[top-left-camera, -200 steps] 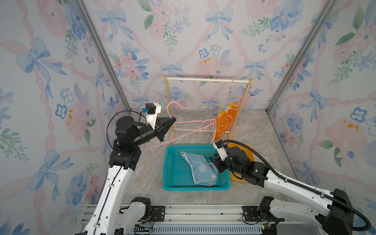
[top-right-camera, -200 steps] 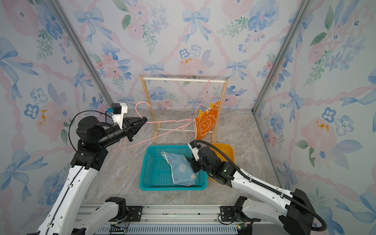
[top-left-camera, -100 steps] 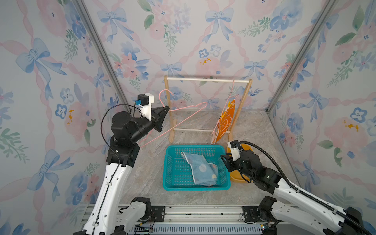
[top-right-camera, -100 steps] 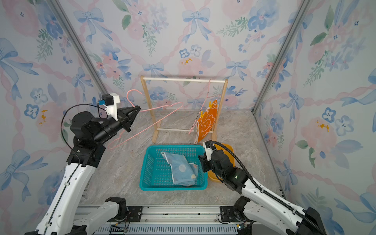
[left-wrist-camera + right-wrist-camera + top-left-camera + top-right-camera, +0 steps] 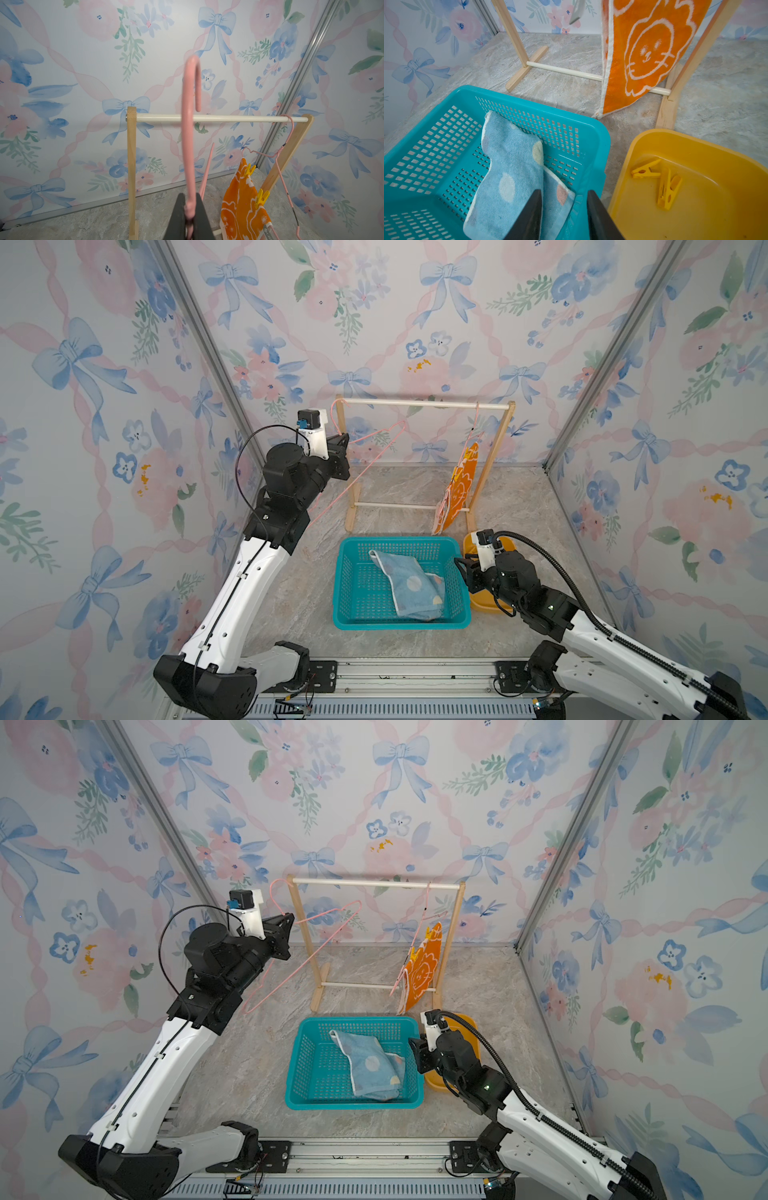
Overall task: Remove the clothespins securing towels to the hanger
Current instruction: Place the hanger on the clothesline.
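In both top views I see the left gripper (image 5: 341, 444) raised beside the wooden rack (image 5: 374, 883), where the orange terry towel (image 5: 422, 973) hangs.

Left wrist: the jaws are closed on a rounded pink wire hanger (image 5: 188, 124). Two yellow plastic clothespins (image 5: 262, 198) pinch the orange towel.

Right wrist: the right gripper (image 5: 563, 194) is open and holds nothing, at the rim of the perforated teal basket (image 5: 591, 128). The soft blue towel (image 5: 508, 172) lies inside it. Two loose pins (image 5: 667, 191) lie in the smooth yellow tub (image 5: 685, 136).

Three walls (image 5: 415, 302) papered with blue bows, pink ribbon lattice and watercolour flowers close the space, joined by two slanting metal corner posts (image 5: 209, 344), one off to the left of the left tool (image 5: 343, 444). The counter (image 5: 303, 601) has a grey-beige marbled stone pattern, evenly lit with soft shadows. A wooden rack (image 5: 493, 456) with white rails stands ahead of the right tool (image 5: 460, 566), near the back wall.
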You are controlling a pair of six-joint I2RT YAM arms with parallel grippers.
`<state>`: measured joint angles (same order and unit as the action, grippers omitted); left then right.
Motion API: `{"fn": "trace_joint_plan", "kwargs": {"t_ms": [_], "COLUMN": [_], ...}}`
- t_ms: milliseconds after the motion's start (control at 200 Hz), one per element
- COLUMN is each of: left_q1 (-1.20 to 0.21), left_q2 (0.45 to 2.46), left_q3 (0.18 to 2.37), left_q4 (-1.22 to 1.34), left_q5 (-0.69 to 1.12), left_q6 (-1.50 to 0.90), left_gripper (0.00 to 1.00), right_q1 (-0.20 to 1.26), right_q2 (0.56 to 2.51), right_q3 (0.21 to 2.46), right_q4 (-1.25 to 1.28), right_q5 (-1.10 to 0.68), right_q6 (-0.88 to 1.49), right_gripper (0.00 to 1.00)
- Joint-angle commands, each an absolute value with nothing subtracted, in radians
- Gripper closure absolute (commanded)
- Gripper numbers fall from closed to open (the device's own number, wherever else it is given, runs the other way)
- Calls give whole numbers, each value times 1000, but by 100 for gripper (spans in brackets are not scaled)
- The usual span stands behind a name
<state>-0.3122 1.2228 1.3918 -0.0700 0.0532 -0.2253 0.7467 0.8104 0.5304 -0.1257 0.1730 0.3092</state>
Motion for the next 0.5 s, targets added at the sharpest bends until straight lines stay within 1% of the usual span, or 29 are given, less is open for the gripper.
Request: {"fn": "trace_joint_plan", "kwargs": {"t_ms": [0,125,495], "left_q1": [-343,-362,-382], "left_q2": [1258,1313,1451], "left_q3": [1427,1461,1575], "left_q4": [-44,-42,-41], "left_q5": [-92,-131,-145], "left_q6": [-186,-171,-135], "left_gripper": [100,100,100], "right_q1": [739,739,739], "right_q2": [790,797,875], "right_q3": [517,523,536], "right_q4": [-101,-97,-41], "right_q5": [187,187,166], "right_q6": [329,333,342], "right_gripper": [62,62,62]}}
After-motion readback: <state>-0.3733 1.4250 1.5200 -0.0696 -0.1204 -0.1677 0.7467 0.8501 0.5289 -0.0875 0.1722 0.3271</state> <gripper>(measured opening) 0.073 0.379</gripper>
